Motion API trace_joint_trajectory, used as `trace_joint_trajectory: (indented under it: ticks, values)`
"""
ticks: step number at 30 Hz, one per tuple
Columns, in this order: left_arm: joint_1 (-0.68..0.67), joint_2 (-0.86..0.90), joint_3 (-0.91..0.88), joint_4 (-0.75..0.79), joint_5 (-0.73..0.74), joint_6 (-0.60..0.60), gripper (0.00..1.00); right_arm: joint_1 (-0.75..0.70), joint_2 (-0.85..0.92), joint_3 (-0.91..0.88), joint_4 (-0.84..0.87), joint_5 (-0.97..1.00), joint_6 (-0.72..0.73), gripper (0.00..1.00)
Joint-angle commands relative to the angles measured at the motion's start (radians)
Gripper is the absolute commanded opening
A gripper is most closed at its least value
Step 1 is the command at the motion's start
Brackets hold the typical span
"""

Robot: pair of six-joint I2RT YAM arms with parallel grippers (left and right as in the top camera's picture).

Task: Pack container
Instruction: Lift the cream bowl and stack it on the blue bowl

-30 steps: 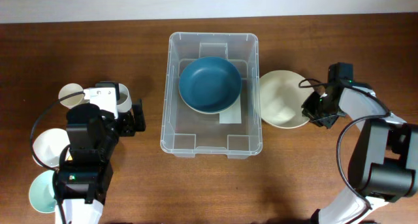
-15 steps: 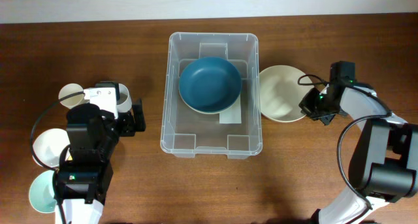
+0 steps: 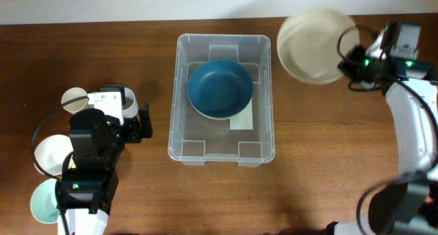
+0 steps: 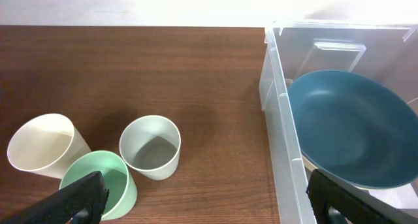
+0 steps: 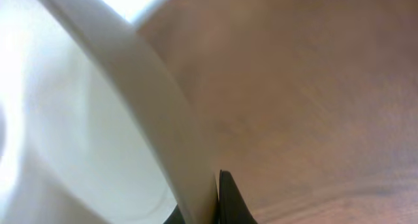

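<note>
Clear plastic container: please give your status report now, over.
Left claw open, empty. Right claw shut on round cream bowl, held up beside large clear plastic container, which holds one round dark-blue bowl. Opening unobstructed.

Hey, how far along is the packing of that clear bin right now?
Done: the blue bowl sits inside the container. In hand: the right gripper grips the cream bowl by its rim, apparently in the air past the container's far right corner, not yet inside. Left: three cups stand on the table near the open, empty left gripper.
</note>
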Motion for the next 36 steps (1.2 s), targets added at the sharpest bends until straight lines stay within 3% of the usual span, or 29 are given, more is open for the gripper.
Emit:
trace_joint_trajectory:
  ticks: [1, 10, 24, 26, 28, 31, 36]
  values:
    - [0.005, 0.0, 0.019, 0.003, -0.004, -0.014, 1.0, 0.107, -0.039, 0.105, -0.05, 0.047, -0.084, 0.04]
    - [0.005, 0.0, 0.019, 0.003, -0.004, -0.013, 1.0, 0.441, 0.019, 0.151, -0.079, 0.201, -0.187, 0.04]
    - [0.005, 0.001, 0.019, 0.002, -0.004, -0.013, 1.0, 0.553, 0.237, 0.151, -0.029, 0.226, -0.261, 0.04]
    - [0.005, 0.001, 0.019, 0.002, -0.004, -0.013, 1.0, 0.553, 0.238, 0.151, -0.025, 0.226, -0.261, 0.09]
    - [0.005, 0.001, 0.019, 0.002, -0.004, -0.013, 1.0, 0.553, 0.235, 0.153, -0.021, 0.227, -0.266, 0.25]
    - [0.005, 0.001, 0.019, 0.001, -0.004, -0.013, 1.0, 0.548, 0.226, 0.166, -0.033, 0.234, -0.291, 0.35]
    - [0.005, 0.001, 0.019, -0.005, -0.004, -0.013, 1.0, 0.5, 0.179, 0.225, -0.093, 0.336, -0.233, 0.36]
